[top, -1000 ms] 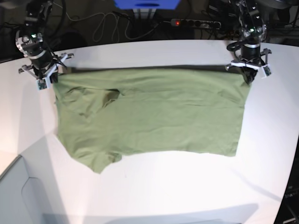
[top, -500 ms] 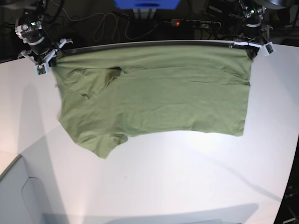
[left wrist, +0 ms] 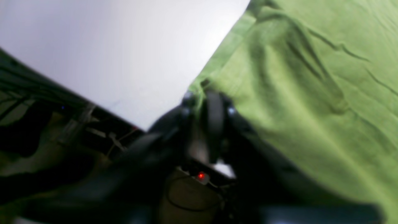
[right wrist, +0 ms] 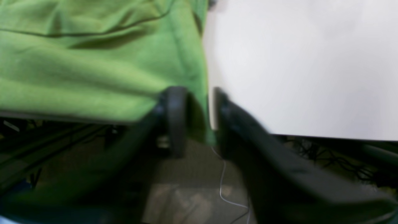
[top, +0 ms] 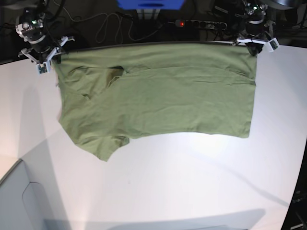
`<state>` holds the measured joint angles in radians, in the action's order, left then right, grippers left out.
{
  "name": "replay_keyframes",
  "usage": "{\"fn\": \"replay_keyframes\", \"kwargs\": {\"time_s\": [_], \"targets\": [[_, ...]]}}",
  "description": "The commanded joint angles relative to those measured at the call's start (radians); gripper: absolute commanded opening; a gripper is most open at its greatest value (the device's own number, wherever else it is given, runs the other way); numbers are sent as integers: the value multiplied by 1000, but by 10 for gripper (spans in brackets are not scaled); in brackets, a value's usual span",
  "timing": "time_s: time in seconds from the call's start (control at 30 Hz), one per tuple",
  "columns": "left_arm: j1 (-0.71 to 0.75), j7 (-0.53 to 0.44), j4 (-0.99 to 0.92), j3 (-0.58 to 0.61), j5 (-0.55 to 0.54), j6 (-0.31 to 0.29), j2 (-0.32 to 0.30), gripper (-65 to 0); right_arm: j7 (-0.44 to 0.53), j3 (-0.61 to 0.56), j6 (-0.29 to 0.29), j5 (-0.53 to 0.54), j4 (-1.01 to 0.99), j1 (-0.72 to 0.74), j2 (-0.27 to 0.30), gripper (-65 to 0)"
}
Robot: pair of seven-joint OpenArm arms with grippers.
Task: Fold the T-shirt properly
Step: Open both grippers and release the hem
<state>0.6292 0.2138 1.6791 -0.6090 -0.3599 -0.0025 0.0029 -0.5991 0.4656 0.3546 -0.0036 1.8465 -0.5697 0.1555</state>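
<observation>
Along the counter's (top: 192,191) far edge, one T-shirt (top: 158,100) lies partly folded; two tools, left (top: 254,44) and right (top: 45,60), each with jaws parted around a corner.

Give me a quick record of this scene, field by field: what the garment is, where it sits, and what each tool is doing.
garment: green T-shirt, partly folded, some wrinkles
location: white table, far side along the back edge
sleeve: one sticks out at the near left corner
left tool: at the shirt's far corner; grip unclear, view blurred
right tool: jaws apart, cloth edge between them
fold: far side already folded inward
</observation>
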Motion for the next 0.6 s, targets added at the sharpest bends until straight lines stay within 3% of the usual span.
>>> {"fn": "replay_keyframes", "kwargs": {"time_s": [0.0,0.07,0.13,0.3,0.57], "targets": [[17,-27,22,-15,-4,8,-10,-467,15,8,2,1,18,-9,13,-356],[19,-27,22,-16,-15,5,-10,-425,23,8,2,1,25,-20,14,-264],[25,-27,22,-18,-49,5,-11,-399,24,14,2,1,45,-23,14,-223],[64,-27,88,-18,-121,5,-37,-383,17,46,4,6,120,-19,9,-222],[24,-27,178,-21,-113,5,-59,-382,14,23,4,7,157,37,6,-222]]}}
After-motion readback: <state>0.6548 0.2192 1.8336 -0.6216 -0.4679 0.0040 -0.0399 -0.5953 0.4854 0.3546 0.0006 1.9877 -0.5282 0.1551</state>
